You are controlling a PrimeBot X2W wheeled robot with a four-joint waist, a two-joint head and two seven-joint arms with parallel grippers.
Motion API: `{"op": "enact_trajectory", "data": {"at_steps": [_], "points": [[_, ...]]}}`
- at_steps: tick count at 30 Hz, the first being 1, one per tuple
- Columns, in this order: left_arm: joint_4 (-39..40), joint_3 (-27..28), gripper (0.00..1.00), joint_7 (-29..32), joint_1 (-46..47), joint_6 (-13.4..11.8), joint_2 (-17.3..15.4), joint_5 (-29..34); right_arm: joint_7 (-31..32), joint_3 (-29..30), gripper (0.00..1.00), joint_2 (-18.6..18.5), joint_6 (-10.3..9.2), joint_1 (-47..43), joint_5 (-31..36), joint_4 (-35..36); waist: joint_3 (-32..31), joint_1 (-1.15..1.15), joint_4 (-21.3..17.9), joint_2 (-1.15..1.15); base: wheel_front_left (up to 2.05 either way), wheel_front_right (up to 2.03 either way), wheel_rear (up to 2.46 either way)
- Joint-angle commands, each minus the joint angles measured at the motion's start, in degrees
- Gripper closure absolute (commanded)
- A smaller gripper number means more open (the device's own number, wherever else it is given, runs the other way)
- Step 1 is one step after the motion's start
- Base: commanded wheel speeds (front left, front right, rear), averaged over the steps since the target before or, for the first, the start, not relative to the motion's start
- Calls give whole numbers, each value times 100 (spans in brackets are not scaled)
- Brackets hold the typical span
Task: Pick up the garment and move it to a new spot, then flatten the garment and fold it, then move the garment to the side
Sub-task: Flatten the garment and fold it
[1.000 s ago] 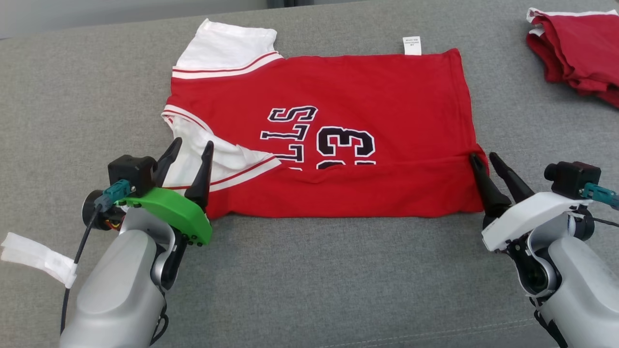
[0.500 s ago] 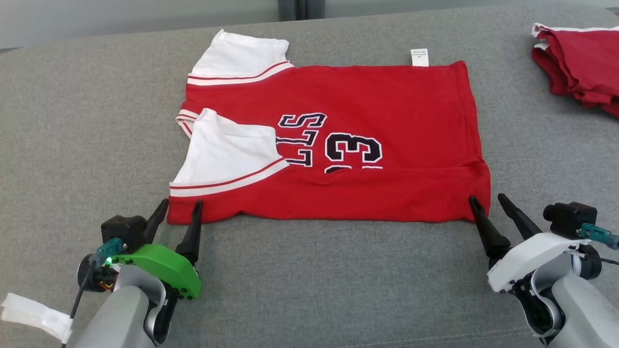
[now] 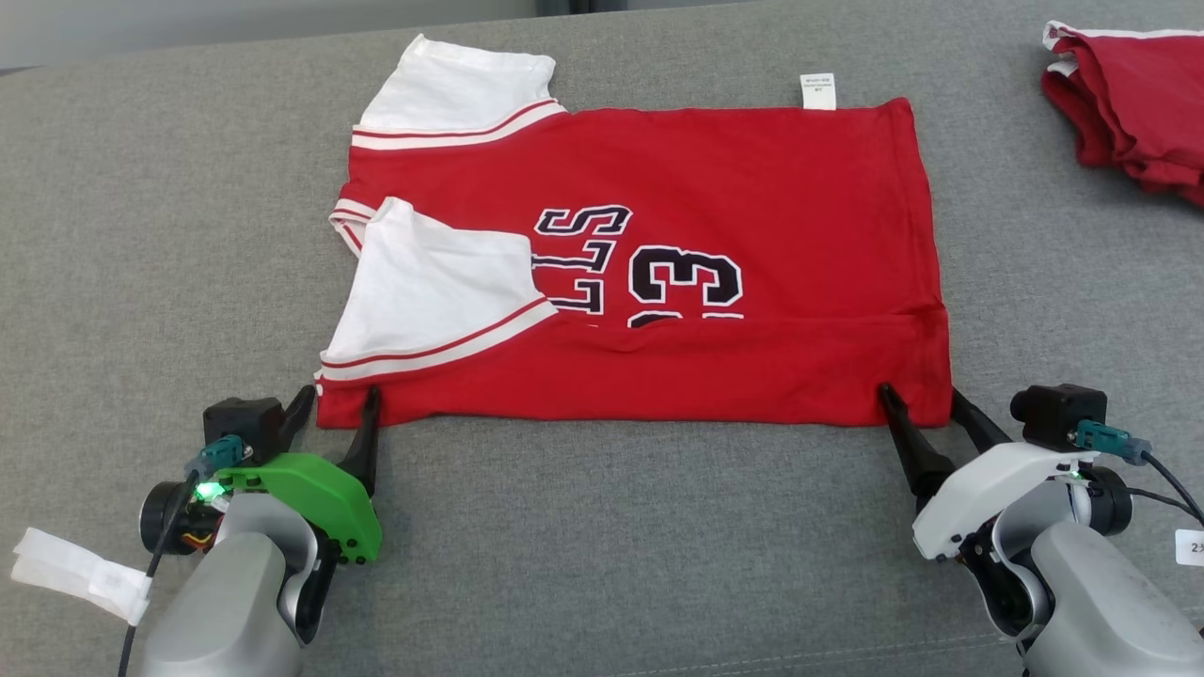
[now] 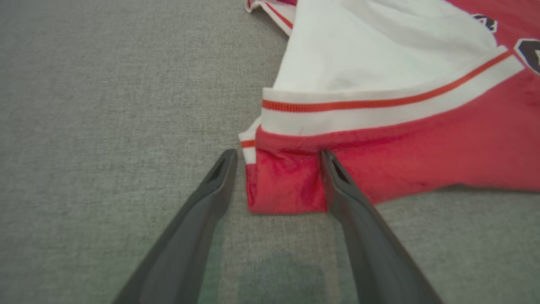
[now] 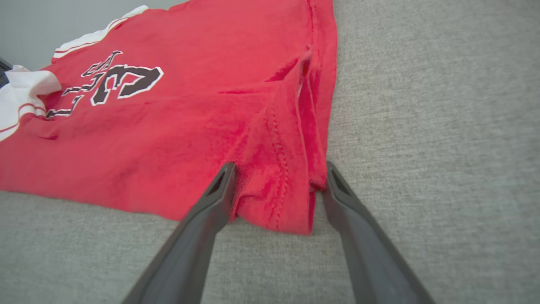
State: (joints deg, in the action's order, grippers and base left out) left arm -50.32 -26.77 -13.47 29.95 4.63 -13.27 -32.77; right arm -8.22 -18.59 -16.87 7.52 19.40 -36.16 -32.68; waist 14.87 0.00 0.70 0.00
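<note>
The garment (image 3: 715,188) is a red jersey with white sleeves and black lettering, spread flat on the grey cushion with its near strip folded up over the front. My left gripper (image 3: 339,395) stands open at the near left corner, and that red corner (image 4: 282,185) lies between its fingers. At the near right corner my right gripper (image 3: 920,393) is open too, its fingers on either side of the hemmed corner (image 5: 278,194). One white sleeve (image 3: 433,291) lies folded in over the lettering.
A second red garment (image 3: 1129,103) lies bunched at the far right. The grey fabric surface (image 3: 602,564) stretches wide in front of the jersey and to its left. A white tag (image 3: 75,574) hangs from my left arm's cable.
Both grippers drew back from the folded strip to the jersey's near corners and opened wider, the right one most. The white sleeve now lies uncovered on the jersey. The head camera shifted a little.
</note>
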Motion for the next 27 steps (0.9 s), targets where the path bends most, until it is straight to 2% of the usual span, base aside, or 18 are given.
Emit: {"op": "enact_trajectory", "data": {"at_steps": [1,2,3,9,15,22,27], "points": [[-103,-13,9,42,21,49,61,-113,-22,-42,71,33,-7,41,-52,-60,1,0,-2,0,0,0,0],[-151,-16,55,41,36,81,73,-121,-32,-55,100,42,-7,49,-75,-80,-3,0,-5,0,0,0,0],[-200,-35,100,26,47,104,89,-126,-57,-72,100,61,-7,59,-95,-114,-20,0,-7,0,0,0,0],[-193,26,100,-111,-31,183,79,-237,-304,-92,100,48,-7,92,-205,-201,-280,0,24,0,0,0,0],[317,272,100,-173,-547,211,80,-446,-345,-102,100,-99,-7,-231,-427,-34,-709,0,124,0,0,0,0],[1397,478,100,-175,-1758,-89,56,-404,-100,-53,100,-327,-8,-1044,-605,515,-1056,0,193,0,0,0,0],[2113,472,100,-168,-2522,-301,68,-401,155,147,100,-340,-8,-1640,-633,886,-1152,0,232,0,0,0,0]]}}
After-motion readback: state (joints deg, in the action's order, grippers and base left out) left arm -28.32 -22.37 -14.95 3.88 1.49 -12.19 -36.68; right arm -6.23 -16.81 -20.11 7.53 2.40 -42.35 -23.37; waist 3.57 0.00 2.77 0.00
